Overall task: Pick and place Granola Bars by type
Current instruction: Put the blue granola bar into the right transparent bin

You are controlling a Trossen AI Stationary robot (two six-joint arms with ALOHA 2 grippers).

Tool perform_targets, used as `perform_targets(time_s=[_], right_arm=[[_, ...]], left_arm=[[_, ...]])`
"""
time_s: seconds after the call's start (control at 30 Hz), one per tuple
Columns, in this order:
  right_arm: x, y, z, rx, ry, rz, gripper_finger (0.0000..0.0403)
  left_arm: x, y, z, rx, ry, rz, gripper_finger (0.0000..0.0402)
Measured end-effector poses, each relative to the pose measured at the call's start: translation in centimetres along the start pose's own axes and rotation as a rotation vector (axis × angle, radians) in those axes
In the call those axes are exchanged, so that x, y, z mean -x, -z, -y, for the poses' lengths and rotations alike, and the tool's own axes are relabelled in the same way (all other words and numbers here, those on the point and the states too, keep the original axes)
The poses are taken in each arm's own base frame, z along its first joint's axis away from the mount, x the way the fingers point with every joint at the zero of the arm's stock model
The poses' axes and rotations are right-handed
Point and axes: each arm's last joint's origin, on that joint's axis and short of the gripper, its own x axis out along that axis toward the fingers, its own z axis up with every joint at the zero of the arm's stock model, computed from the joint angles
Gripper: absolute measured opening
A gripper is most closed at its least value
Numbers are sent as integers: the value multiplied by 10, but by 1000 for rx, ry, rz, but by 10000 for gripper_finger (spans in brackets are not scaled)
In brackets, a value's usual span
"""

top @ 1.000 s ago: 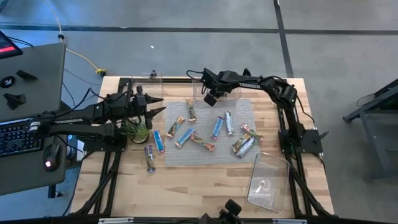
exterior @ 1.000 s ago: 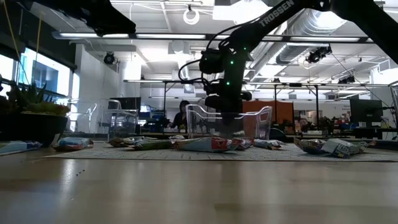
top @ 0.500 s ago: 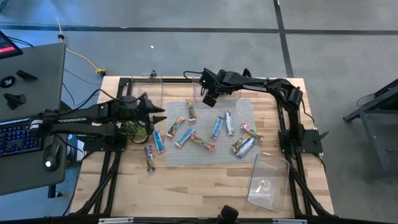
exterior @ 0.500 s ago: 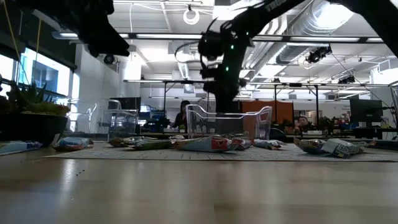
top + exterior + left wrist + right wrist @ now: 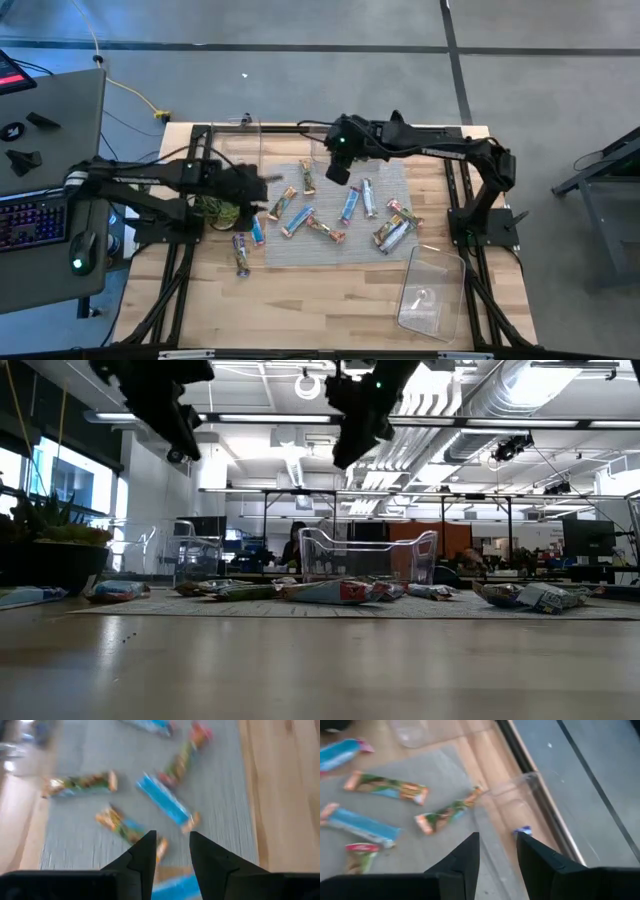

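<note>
Seen from above, the left gripper point(image 5: 262, 186) hovers over the left edge of a grey mat point(image 5: 395, 172) on the wooden table point(image 5: 330, 300), its fingers a narrow gap apart and empty. The Granola Bars point(image 5: 349, 205) lie scattered flat across the mat, with two more just off its left edge beside a small green plant point(image 5: 215, 209); they look light, with slick crinkly wrappers, so a pinch across the narrow middle would likely hold best. Farther right, the right gripper point(image 5: 340, 172) hangs above the mat's far edge beside a clear bin point(image 5: 372, 152), fingers slightly parted and holding nothing.
</note>
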Motion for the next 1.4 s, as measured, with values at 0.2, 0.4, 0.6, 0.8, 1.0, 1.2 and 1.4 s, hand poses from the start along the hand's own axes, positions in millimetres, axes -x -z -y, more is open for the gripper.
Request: perform_targets(time_s=[0.2,0.4,0.6,0.8,1.0,1.2,1.4], right_arm=[[3,1,-19,48,-31,-2,114],[5,2,-30,72,-45,-5,114],[6,3,-35,77,-55,-2,114],[6,2,-36,76,-57,0,114],[6,2,-36,76,-57,0,114],[6,2,-36,76,-58,0,114],[6,3,-36,76,-58,-1,114]], left_arm=[[0,21,29,-186,41,-328,111],[3,35,64,-216,128,-420,111],[-7,53,91,-213,184,-427,111],[-28,70,109,-256,206,-320,111],[-51,89,112,-232,227,-262,111],[-67,105,108,-273,192,-227,111],[-74,120,104,-302,176,-264,111]])
